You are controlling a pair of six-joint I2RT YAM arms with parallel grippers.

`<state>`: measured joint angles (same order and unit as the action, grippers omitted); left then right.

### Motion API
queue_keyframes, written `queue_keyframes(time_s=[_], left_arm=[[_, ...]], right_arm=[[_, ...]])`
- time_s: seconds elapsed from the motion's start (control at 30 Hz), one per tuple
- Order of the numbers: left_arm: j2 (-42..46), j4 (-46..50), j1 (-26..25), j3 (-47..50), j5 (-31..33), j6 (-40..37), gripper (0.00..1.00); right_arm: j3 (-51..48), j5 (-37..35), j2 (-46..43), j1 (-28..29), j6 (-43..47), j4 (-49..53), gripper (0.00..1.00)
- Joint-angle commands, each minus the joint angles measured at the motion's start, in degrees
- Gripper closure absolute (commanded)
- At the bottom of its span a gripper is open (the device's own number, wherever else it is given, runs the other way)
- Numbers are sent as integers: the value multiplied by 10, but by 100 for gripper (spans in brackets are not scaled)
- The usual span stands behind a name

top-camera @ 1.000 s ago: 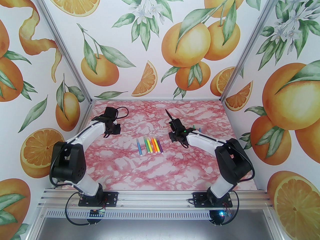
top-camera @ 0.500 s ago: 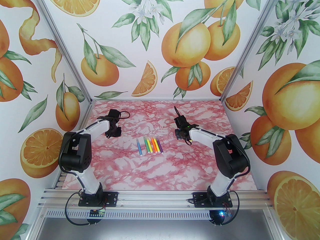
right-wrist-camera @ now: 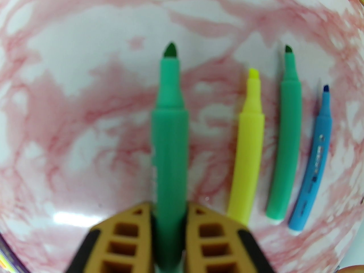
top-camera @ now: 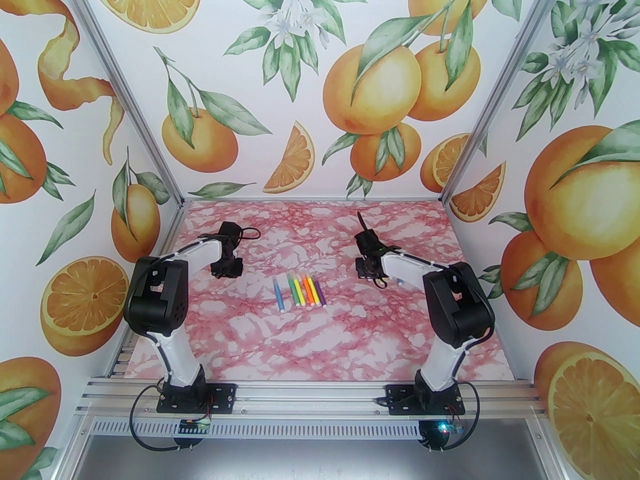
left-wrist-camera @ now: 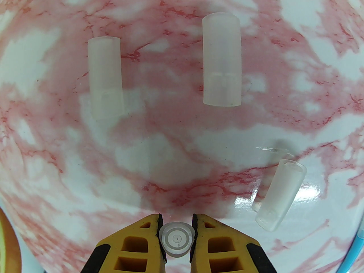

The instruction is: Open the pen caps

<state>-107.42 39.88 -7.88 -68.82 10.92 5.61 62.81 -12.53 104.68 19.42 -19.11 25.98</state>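
Jaws of the left gripper [left-wrist-camera: 176, 223] pinch a clear cap [left-wrist-camera: 177, 239] end-on, with three loose caps [left-wrist-camera: 221, 60] lying on the marble table [left-wrist-camera: 170, 158] beyond. Those of the right gripper [right-wrist-camera: 169, 209] clamp an uncapped green pen [right-wrist-camera: 169, 141]. Just beside it lie a yellow pen [right-wrist-camera: 248, 152], a second green pen [right-wrist-camera: 285, 152] and a blue pen [right-wrist-camera: 314, 163], all bare-tipped. Mid-table, the capped pens [top-camera: 300, 292] lie in a row.

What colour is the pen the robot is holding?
Green; the right gripper holds the pen, clearest in the right wrist view.
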Motion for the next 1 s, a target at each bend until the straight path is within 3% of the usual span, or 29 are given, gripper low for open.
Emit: queue_keyframes(time_s=[0.0,0.33,0.97], left_arm=[[-9,-1,5,-18,-4,-4,86],[-21,-3,8,-22,-17,-5,77],[-9,1,9,-28,-24,-6,59]], right_arm=[[18,15,17,-4,-12,12,100],[34,21,37,-10,-16,24,99],[35,27,44,-25,-28,34,82]])
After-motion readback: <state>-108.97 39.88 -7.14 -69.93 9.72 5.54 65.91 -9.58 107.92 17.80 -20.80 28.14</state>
